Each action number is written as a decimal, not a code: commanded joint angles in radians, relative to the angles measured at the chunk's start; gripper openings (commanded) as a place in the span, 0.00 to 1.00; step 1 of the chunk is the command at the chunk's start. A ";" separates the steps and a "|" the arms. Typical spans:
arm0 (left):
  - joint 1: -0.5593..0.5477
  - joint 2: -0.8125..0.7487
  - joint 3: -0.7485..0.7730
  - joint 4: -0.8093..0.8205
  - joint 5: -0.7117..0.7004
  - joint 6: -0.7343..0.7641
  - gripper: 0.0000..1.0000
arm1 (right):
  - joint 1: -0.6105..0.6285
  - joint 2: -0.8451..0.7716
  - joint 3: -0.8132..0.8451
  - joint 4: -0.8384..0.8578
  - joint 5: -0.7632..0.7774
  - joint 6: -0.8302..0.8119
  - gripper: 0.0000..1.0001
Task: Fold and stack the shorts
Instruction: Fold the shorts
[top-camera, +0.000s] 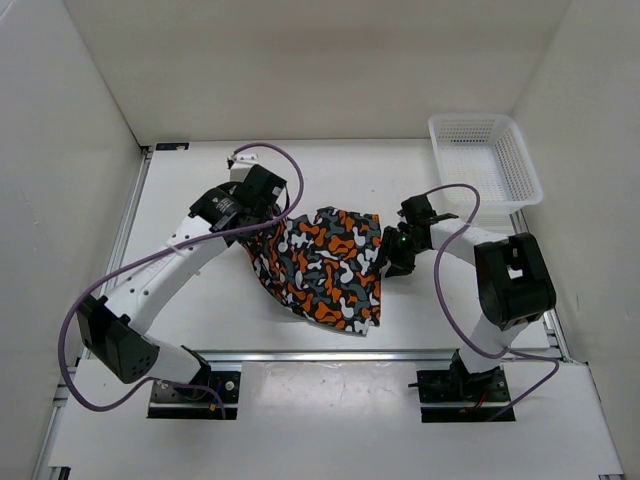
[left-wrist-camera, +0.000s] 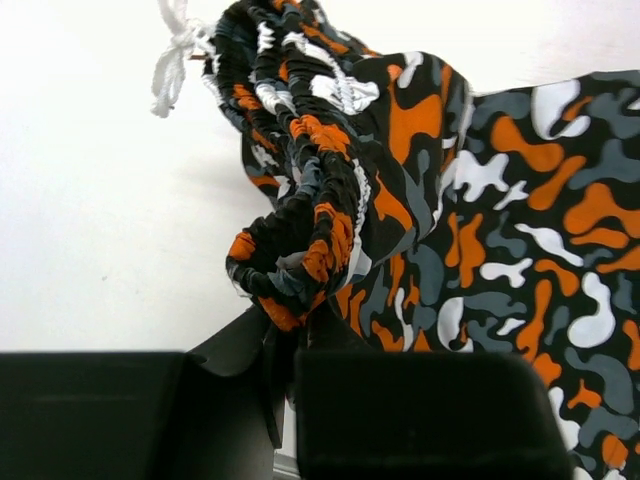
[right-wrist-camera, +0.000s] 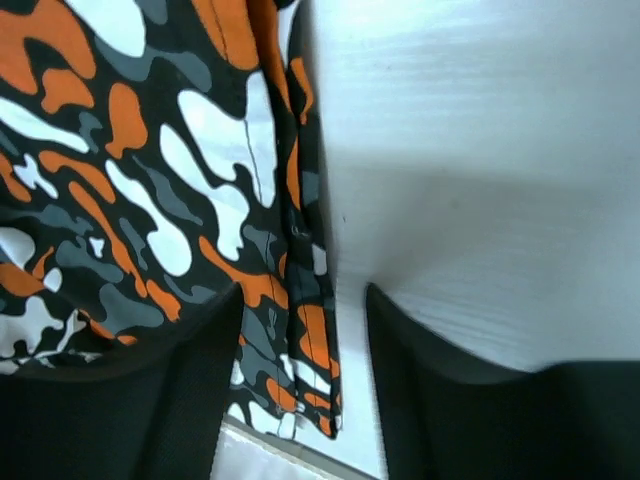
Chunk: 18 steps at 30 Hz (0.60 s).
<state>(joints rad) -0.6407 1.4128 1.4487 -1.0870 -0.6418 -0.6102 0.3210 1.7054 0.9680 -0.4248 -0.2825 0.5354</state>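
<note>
The shorts (top-camera: 325, 265): soft fabric printed all over with orange, grey and white blotches on black. They lie near the middle of the white table (top-camera: 330, 170), spread as a flat, roughly four-sided panel turned at a slant, one corner pointing toward the near edge. The right-hand side lies flat on the surface and ends in a straight, stitched hem. On the left-hand side the gathered elastic waistband (left-wrist-camera: 300, 150) is bunched into a ruched ridge that rises off the table; a knotted white drawstring (left-wrist-camera: 170, 60) hangs from its far end
</note>
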 joint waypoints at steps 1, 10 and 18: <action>-0.034 -0.023 0.053 0.073 -0.016 0.065 0.11 | 0.004 0.048 -0.021 0.060 -0.023 -0.031 0.50; -0.273 0.103 0.142 0.193 0.024 0.159 0.11 | -0.005 0.135 -0.032 0.113 -0.061 -0.002 0.00; -0.367 0.265 0.151 0.228 0.085 0.107 0.11 | -0.023 0.145 -0.032 0.135 -0.070 0.009 0.00</action>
<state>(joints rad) -1.0111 1.6745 1.5867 -0.8974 -0.5934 -0.4782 0.3096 1.8061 0.9657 -0.2913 -0.4297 0.5655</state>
